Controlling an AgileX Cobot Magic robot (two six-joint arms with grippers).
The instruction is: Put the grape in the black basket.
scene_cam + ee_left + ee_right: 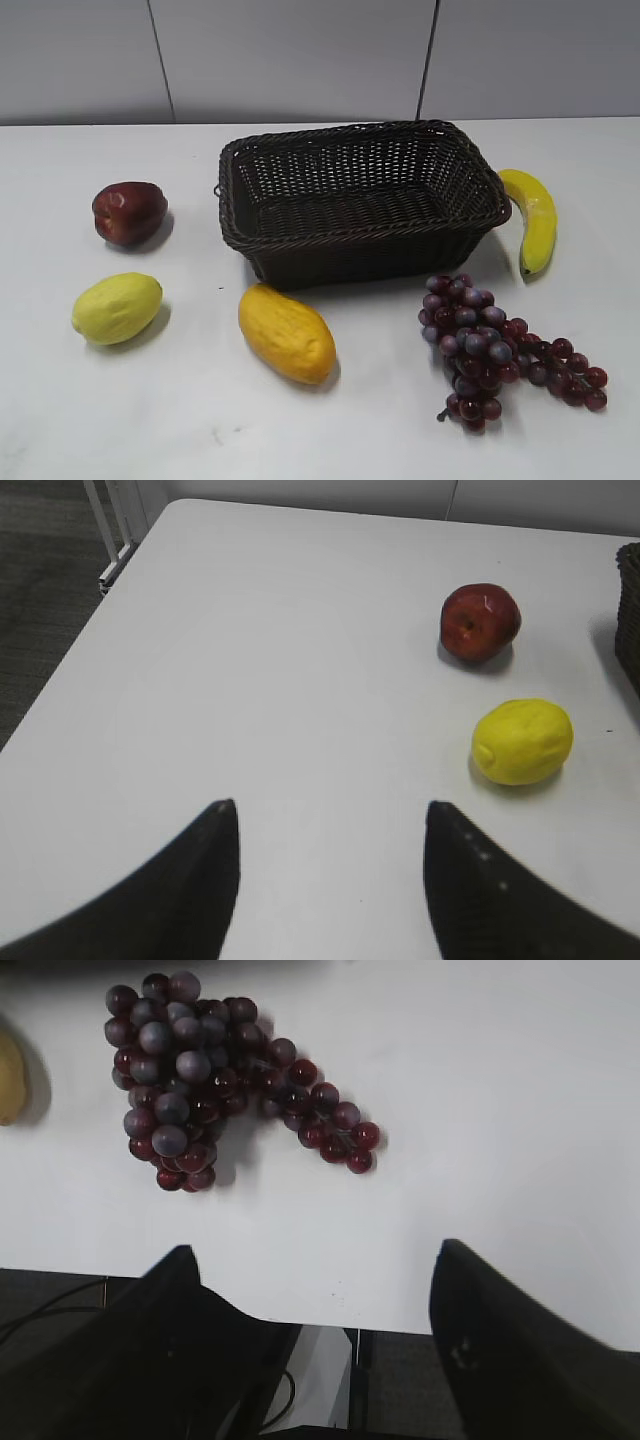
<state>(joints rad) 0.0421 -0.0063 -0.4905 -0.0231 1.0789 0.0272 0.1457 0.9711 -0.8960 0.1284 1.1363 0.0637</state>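
Note:
The grape (pixel 495 350), a bunch of dark purple-red grapes, lies on the white table in front of the black basket's right corner; it also shows in the right wrist view (pixel 205 1075). The black basket (pixel 365 240), woven wicker, stands empty at the middle back. Neither gripper shows in the exterior view. My right gripper (pixel 315 1260) is open and empty, over the table's front edge, short of the grape. My left gripper (pixel 328 815) is open and empty above bare table at the left, apart from the fruit.
A dark red apple (pixel 129 211) and a yellow-green lemon (pixel 117 307) lie left of the basket. An orange-yellow mango (pixel 287 333) lies in front of it, and a banana (pixel 534 217) at its right end. The table's left edge (pixel 80 650) drops to the floor.

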